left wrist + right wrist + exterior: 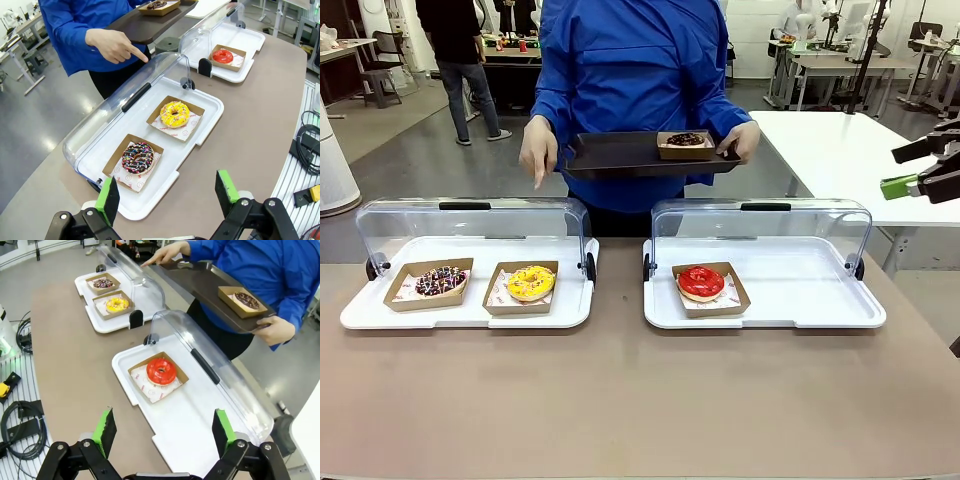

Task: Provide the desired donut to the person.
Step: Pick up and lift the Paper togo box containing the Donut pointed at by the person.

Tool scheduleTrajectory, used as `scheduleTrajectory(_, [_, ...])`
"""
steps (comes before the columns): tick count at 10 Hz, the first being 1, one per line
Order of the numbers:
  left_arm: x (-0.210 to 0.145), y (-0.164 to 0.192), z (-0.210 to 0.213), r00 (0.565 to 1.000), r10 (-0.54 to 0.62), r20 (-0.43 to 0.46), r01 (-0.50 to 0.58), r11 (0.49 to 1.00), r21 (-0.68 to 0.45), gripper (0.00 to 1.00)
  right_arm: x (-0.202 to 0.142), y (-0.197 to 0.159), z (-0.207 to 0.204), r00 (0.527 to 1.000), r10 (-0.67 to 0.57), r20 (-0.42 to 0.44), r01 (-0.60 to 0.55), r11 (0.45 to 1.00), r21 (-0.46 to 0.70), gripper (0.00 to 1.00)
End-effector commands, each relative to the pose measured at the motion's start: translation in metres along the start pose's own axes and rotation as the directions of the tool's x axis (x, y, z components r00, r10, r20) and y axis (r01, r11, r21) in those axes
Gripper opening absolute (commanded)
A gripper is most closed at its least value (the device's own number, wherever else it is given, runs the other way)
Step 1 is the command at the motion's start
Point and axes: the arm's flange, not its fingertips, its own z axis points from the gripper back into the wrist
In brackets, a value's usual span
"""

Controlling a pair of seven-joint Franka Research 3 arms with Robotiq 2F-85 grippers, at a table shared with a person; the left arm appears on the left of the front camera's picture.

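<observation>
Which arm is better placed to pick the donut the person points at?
Left, probably: the person's hand points over the left tray, near the yellow donut, and the open left end effector hovers near it.

A grey floor (410, 150) stretches beyond the brown bench (620, 400). A white table (840, 150) stands right, with more desks (830, 62) farther back.

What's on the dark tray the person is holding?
A chocolate-glazed donut in a brown paper boat, near one end of the tray. The rest of the top is bare. The tray surface beneath the boat is covered.
</observation>
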Motion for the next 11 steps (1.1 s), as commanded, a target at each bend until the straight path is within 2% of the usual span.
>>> scheduleTrajectory(1, [-0.0012, 0.0006, 0.0, 1.0, -0.005, 0.004, 0.005, 1.0, -0.006, 1.0, -0.0001, 0.0, 0.0002, 1.0, 0.0, 0.013, 0.0, 1.0, 0.007, 1.0])
scheduleTrajectory(11, [-0.0012, 0.0006, 0.0, 1.0, -0.005, 0.004, 0.005, 1.0, -0.006, 1.0, -0.0001, 0.0, 0.0002, 1.0, 0.0, 0.013, 0.0, 1.0, 0.007, 1.0])
